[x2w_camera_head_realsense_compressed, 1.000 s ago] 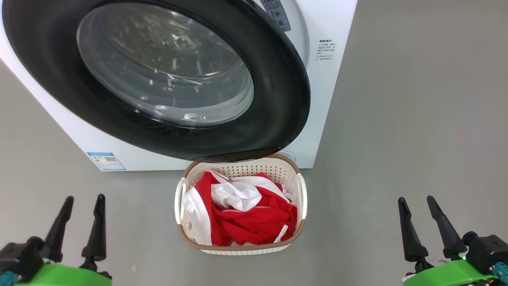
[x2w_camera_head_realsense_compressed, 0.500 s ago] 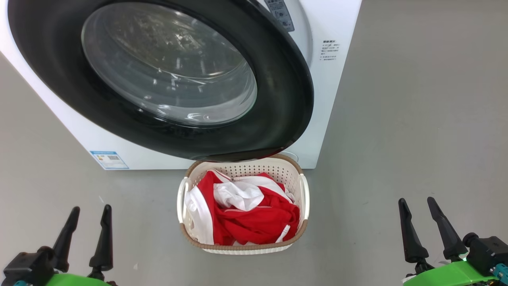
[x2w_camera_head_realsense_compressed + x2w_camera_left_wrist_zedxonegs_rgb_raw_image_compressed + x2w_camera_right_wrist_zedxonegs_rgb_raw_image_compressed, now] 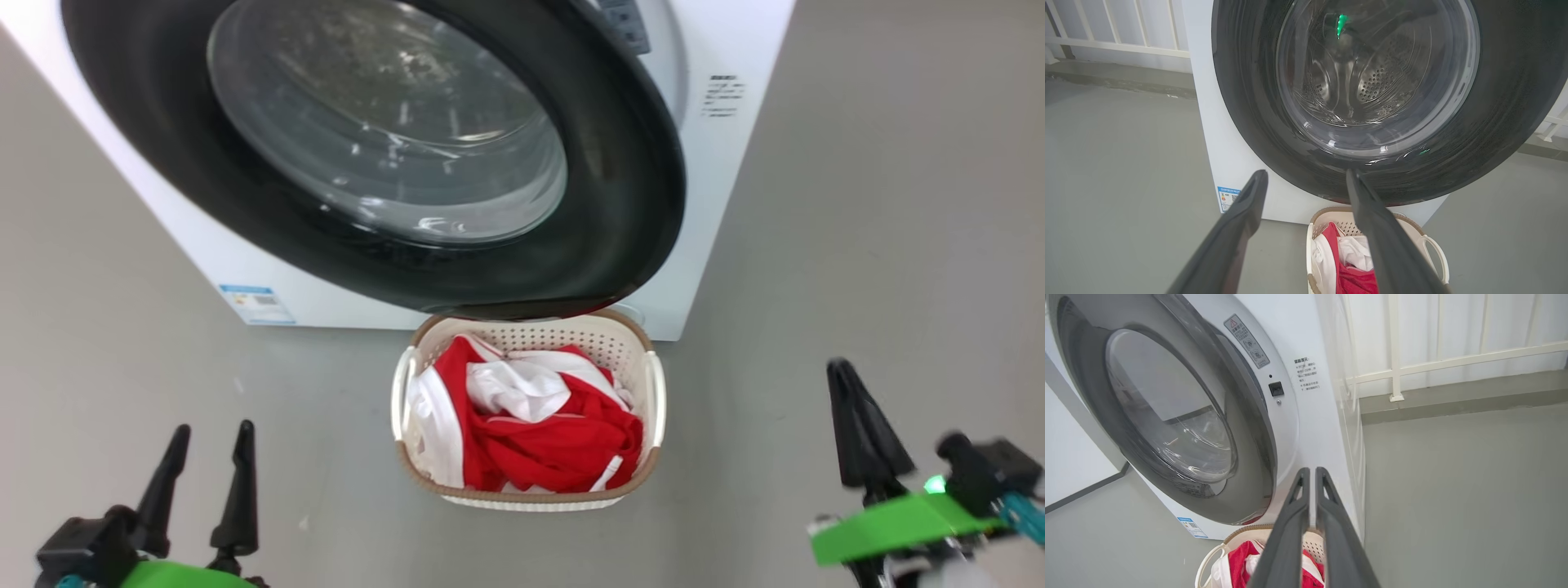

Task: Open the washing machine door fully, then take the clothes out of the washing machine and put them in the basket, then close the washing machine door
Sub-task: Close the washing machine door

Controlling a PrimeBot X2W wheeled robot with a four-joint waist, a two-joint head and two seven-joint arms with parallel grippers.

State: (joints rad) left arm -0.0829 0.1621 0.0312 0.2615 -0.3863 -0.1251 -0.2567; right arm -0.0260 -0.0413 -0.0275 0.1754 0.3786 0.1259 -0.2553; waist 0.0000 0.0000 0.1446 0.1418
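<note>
DOOR AJAR, LAUNDRY OUT: The washing machine door (image 3: pixel 620 204) stands ajar, its R edge swung off the white face of the washing machine (image 3: pixel 706 212). The right wrist view shows the latch socket (image 3: pixel 1276 388) uncovered on that face, just beyond the door's black rim. The door's lowest edge overhangs the back rim of the basket (image 3: pixel 539 335), which sits on the grey floor (image 3: pixel 857 245) just in front of the machine, toward its R front corner. The clothes (image 3: pixel 555 445), red w/ white trim, lie heaped inside the basket, filling it approx to the brown rim.

The left gripper (image 3: pixel 212 431) hovers over the floor well L of the basket, fingers spread apart & holding nothing; bare floor lies btwn it & the basket. The right gripper (image 3: pixel 839 369) hovers well R of the basket, its two fingers pressed together w/ nothing btwn them.

Bare floor runs wide on the machine's R side, as far as a white railing (image 3: pixel 1453 361) at the wall. A small blue label (image 3: pixel 257 302) marks the machine's lower L corner, at the floor edge. Through the door glass, the left wrist view shows the steel perforated drum (image 3: pixel 1384 77).
</note>
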